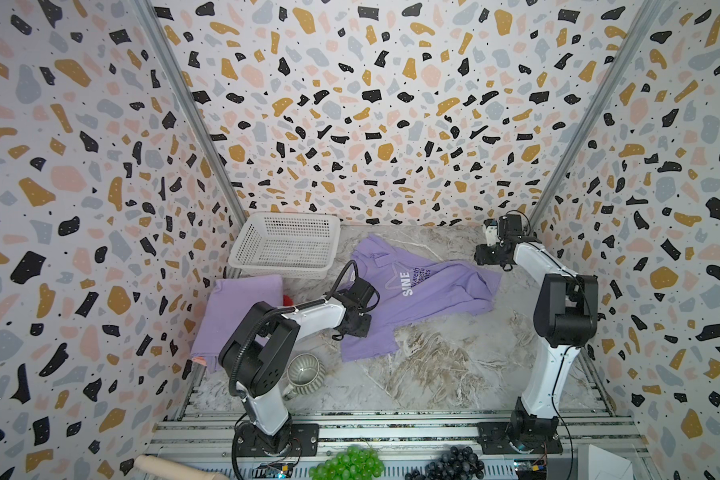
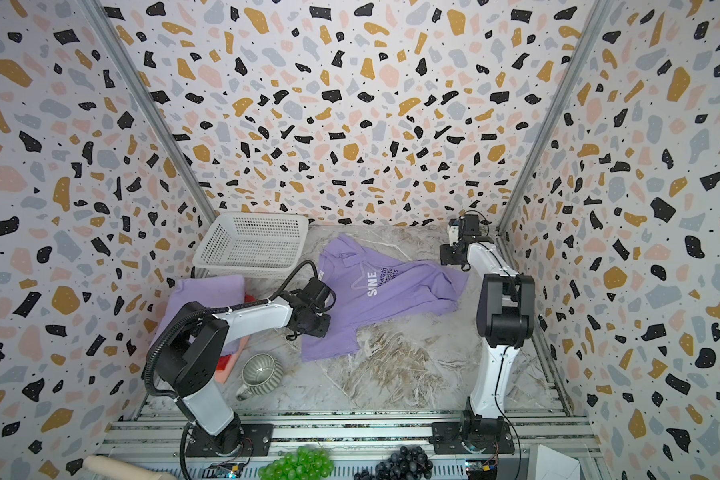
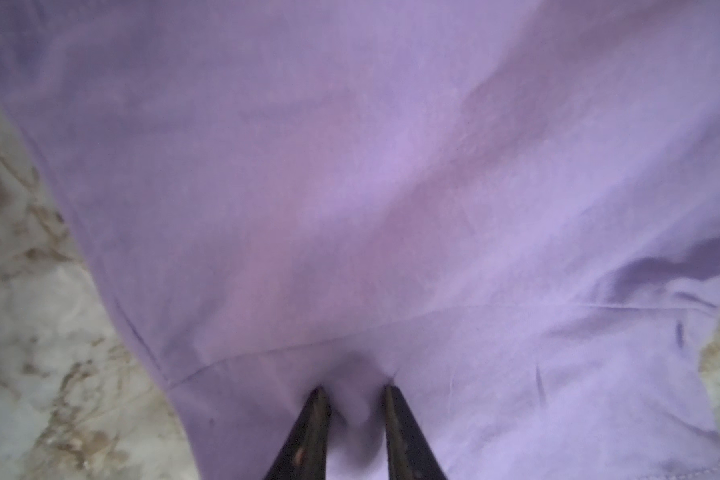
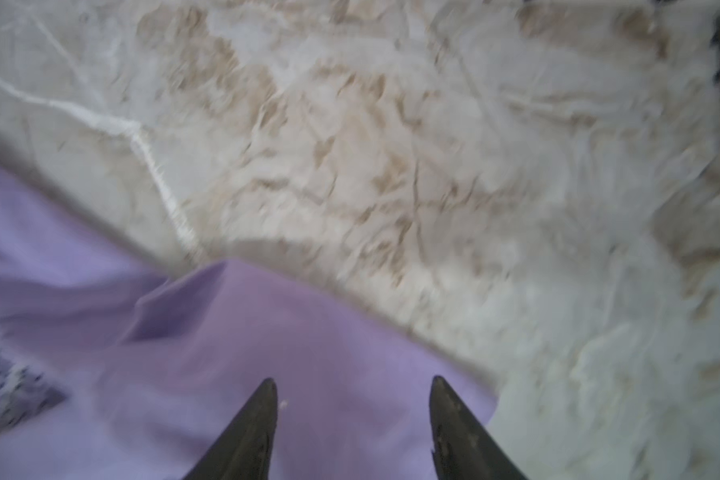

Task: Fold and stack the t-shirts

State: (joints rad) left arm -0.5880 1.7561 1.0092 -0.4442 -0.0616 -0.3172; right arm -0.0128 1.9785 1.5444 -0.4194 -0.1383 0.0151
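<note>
Printed t-shirt (image 1: 433, 291) lies face up, mid-table, on the marble table (image 1: 433, 382), just right of the basket (image 1: 285, 245). Long axis runs left-right across both top views. Neck points left and far, toward the basket; hem end points right, toward the right arm. One sleeve fans out far, the other near-left. Lavender-purple with a white star outline and white "SINE" visible, plus smaller dark text lines beside it, the text turned sideways. Cloth is not flat: creases mid-body, and the right end is rumpled and partly folded over.

Left gripper (image 3: 352, 392) is at the near-left sleeve area. Its jaws are nearly together, with a small bunch of lavender cloth loose between the fingertips (image 3: 319, 409) and a seam line just ahead of them.

Right gripper (image 4: 352, 384) hangs over the right edge of the shirt. Its jaws are spread wide with nothing between them, and the fingertips (image 4: 262, 399) look clear of the cloth. That view is blurred.

Folded lavender t-shirt (image 1: 242, 311) is at the table's left edge, on top of the stack. The red t-shirt (image 1: 287, 298) and salmon-pink t-shirt (image 1: 200, 360) only peek out underneath. A grey ribbed mug (image 1: 306, 372) stands near the stack.
</note>
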